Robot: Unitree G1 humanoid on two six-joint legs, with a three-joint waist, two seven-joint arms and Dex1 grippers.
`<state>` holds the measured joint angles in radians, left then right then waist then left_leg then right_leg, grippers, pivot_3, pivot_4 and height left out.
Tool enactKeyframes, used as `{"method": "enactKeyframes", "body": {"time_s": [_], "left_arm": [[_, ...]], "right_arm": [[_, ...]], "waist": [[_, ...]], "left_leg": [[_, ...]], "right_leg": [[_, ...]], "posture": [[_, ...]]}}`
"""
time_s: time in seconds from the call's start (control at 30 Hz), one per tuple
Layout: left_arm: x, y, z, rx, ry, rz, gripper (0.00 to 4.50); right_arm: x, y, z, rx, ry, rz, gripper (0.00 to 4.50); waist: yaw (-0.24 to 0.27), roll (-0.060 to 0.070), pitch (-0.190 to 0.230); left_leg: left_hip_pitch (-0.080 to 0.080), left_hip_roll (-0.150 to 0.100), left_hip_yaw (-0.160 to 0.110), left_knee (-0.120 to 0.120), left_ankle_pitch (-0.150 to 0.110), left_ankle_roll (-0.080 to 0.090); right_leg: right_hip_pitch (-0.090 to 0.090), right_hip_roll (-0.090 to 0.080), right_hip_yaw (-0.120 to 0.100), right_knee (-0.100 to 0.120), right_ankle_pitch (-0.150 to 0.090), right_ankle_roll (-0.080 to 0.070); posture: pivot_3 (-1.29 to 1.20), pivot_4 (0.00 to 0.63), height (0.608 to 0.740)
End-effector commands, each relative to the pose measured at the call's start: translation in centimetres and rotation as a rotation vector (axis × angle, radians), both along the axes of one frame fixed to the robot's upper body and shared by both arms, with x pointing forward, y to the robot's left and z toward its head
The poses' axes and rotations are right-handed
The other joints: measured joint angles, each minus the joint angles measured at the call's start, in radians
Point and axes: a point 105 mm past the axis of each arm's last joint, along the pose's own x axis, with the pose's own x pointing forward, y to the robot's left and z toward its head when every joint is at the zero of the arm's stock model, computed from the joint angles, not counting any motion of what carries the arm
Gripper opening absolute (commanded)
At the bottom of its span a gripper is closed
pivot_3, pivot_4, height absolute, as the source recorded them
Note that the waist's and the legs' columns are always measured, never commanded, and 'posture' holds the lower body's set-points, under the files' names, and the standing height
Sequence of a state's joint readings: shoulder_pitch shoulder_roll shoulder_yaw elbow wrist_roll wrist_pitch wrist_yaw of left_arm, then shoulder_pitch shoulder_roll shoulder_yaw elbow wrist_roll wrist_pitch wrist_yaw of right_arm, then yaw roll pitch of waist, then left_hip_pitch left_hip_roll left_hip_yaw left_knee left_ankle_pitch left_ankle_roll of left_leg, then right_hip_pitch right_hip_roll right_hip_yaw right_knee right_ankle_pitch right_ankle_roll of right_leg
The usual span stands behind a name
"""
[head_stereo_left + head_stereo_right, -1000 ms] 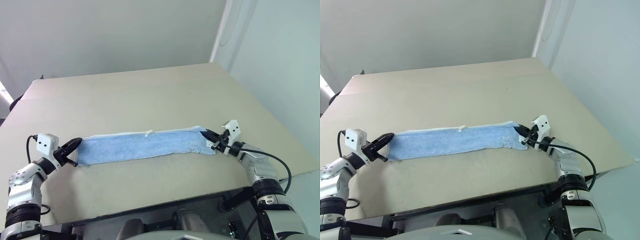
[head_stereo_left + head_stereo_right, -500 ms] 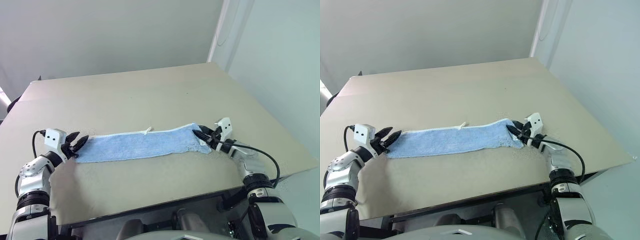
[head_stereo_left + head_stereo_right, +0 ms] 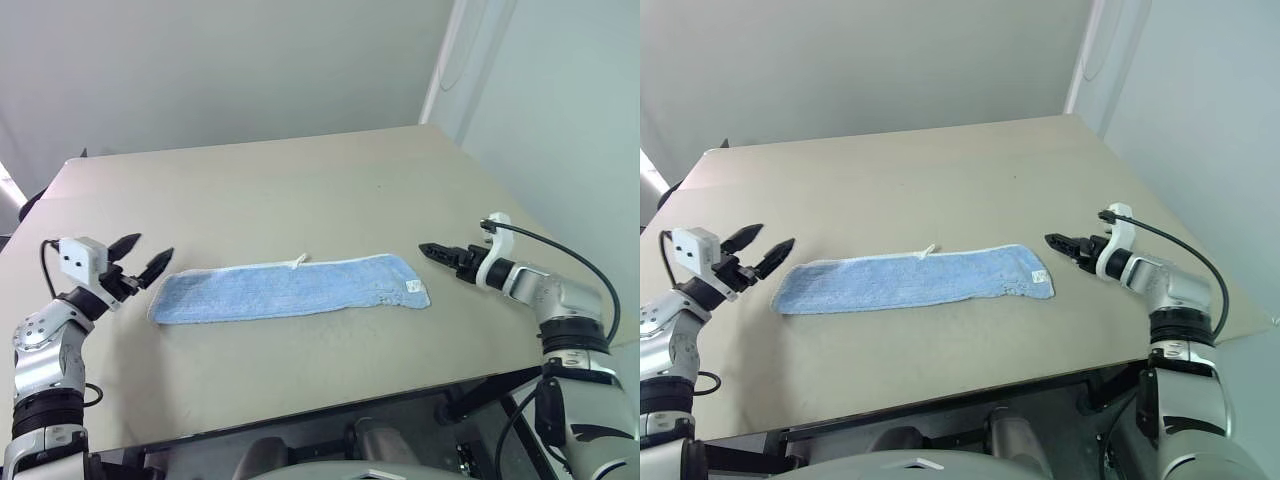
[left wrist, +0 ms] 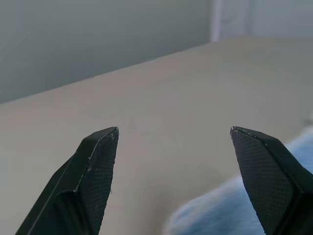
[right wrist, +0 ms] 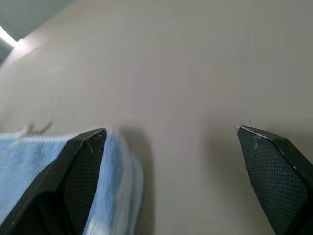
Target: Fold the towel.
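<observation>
The towel [image 3: 285,288] is a long light blue strip lying flat across the near part of the tan table [image 3: 300,180]. A small white loop tag [image 3: 297,262] sits on its far edge. My left gripper [image 3: 155,246] hovers just off the strip's left end, open and holding nothing. In the left wrist view its fingertips [image 4: 105,142] stand wide apart with the towel [image 4: 234,205] low between them. My right gripper [image 3: 424,247] floats a little off the right end, apart from the cloth. The right wrist view shows this gripper [image 5: 170,129] open and empty beside the towel [image 5: 49,166].
The table's front edge [image 3: 330,405] runs close below the towel, and its right edge [image 3: 560,270] passes under my right arm. A grey wall stands behind the table, and a dark object [image 3: 30,205] sits off the far left corner.
Both grippers have opened and let go of the towel's ends, then lifted and drawn away. The right wrist has rolled. The towel now rests slack on the table.
</observation>
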<state>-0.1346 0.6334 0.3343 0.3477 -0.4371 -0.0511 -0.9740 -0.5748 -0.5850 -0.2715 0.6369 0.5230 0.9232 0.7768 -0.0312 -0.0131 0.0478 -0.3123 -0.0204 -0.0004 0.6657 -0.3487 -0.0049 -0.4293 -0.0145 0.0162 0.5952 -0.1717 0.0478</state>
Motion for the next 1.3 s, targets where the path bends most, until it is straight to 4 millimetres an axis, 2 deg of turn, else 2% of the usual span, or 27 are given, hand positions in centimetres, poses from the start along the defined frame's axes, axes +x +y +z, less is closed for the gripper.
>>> {"method": "enactKeyframes", "body": {"time_s": [0.03,0.17,0.3,0.4,0.53,0.87,1.3], "left_arm": [[-0.8,-3.1,0.8,0.031,0.023,-0.171,3.86],[-1.8,-5.2,0.1,0.023,0.060,-0.267,3.86],[-1.8,-6.5,-1.1,0.042,0.084,-0.300,3.86],[-1.7,-7.3,-1.4,0.035,0.084,-0.320,3.86],[-1.8,-7.7,-1.7,0.050,0.093,-0.340,3.86],[-1.6,-7.5,-1.7,0.076,0.101,-0.337,3.86],[-1.3,-7.1,-1.5,0.097,0.098,-0.318,3.86]], "right_arm": [[-1.2,0.2,1.5,0.111,0.068,0.065,4.46],[-3.3,-0.2,0.4,0.143,0.172,0.073,4.46],[-5.2,0.2,0.5,0.242,0.252,0.100,4.46],[-6.6,0.8,-0.5,0.243,0.323,0.129,4.46],[-7.3,2.2,-1.1,0.261,0.368,0.166,4.46],[-6.6,6.2,-2.2,0.312,0.384,0.239,4.46],[-3.9,10.0,-2.3,0.350,0.366,0.267,4.46]], "waist": [[-0.004,0.000,0.000],[-0.007,0.000,0.000],[-0.010,0.000,0.000],[-0.010,-0.001,-0.001],[-0.013,-0.002,-0.001],[-0.039,-0.008,-0.004],[-0.078,-0.008,-0.004]], "left_leg": [[0.000,0.000,0.000,0.000,0.000,0.000],[0.000,0.000,0.000,0.001,0.000,0.000],[0.001,0.000,0.000,0.001,0.000,0.000],[0.001,0.000,0.000,0.001,0.000,0.000],[0.002,0.000,0.000,0.001,0.000,0.000],[0.007,0.006,0.000,0.000,0.000,0.000],[0.010,0.031,-0.003,-0.001,0.000,0.000]], "right_leg": [[0.000,0.002,0.000,0.000,0.000,0.000],[0.000,0.003,0.000,0.000,-0.001,0.000],[0.002,0.004,0.000,0.000,-0.002,-0.001],[0.002,0.004,0.000,0.000,-0.002,-0.001],[0.002,0.004,0.000,0.000,-0.002,-0.001],[0.005,0.010,0.000,0.000,-0.003,-0.002],[0.004,0.042,0.002,0.001,-0.003,-0.003]], "posture": [[0.00,0.000,0.740],[0.00,0.000,0.740],[0.00,0.000,0.740],[0.00,0.000,0.740],[0.00,0.000,0.740],[0.00,0.000,0.740],[0.00,0.000,0.740]]}}
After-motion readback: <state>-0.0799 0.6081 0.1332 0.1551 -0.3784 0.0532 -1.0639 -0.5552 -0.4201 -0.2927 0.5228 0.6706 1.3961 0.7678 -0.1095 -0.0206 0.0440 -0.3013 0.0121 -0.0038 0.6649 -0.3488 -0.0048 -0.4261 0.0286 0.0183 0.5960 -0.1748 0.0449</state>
